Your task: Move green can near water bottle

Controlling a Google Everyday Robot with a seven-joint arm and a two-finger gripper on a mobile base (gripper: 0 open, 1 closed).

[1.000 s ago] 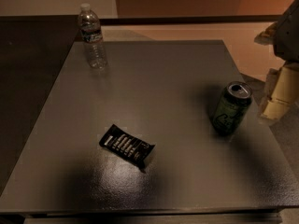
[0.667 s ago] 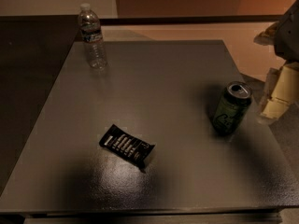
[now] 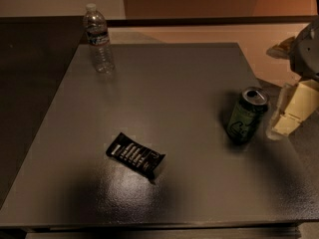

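Pincer (image 3: 291,114) partly cut off, just beside green can (image 3: 245,116)

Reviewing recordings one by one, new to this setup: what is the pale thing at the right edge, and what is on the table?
One camera looks down on a grey table; where it is mounted is not recorded. The pale blocky part at the right edge is the robot arm's gripper, its hand. It hangs just right of a dark green metal drink can, apparently not holding it. A clear plastic water bottle with a white cap stands at the far left corner. A flat black snack packet lies nearer the front.
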